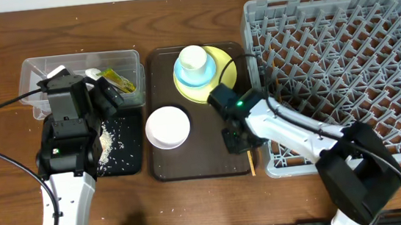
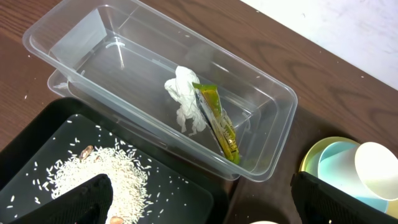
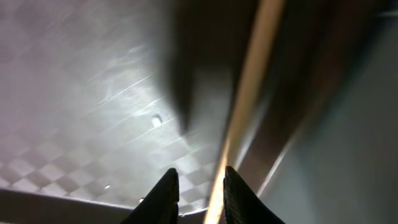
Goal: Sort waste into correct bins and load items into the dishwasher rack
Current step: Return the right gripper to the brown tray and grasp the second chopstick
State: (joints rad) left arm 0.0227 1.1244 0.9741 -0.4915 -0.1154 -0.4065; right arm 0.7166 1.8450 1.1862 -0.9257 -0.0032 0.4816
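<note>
Clear plastic rectangular tub (image 2: 74, 37), far left, holds crumpled white tissue (image 2: 183, 99) and yellow-green snack wrapper (image 2: 217, 121); our left gripper (image 2: 211, 202) hangs spread over its near rim. Our right gripper (image 3: 202, 190) straddles a thin wooden chopstick (image 3: 249, 81) at the dark brown serving tray (image 1: 205, 160)'s right edge, close beside the light-grey lattice rack (image 1: 344, 69); we cannot tell whether it pinches.
</note>
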